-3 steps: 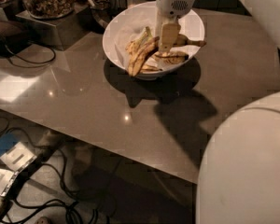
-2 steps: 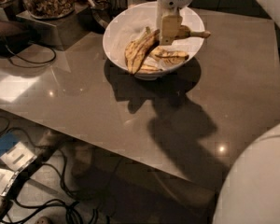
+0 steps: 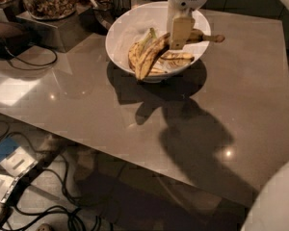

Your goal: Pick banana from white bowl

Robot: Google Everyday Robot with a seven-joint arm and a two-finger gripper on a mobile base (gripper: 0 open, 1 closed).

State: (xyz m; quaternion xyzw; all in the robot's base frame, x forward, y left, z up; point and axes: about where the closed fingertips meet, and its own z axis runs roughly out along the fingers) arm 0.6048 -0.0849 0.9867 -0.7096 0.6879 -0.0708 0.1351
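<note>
Gripper [image 3: 179, 41] raised above the right half of the white bowl [image 3: 120, 28], on the far part of the worktop [image 3: 86, 114] — closed narrow on the banana [image 3: 207, 36], by the look of it. Gripped near mid-length, dark tip poking past the bowl's right rim, seemingly raised off the shorter bananas [image 3: 147, 61] lying left. Grasp apparently made; left to do — lifting clear of the bowl.
</note>
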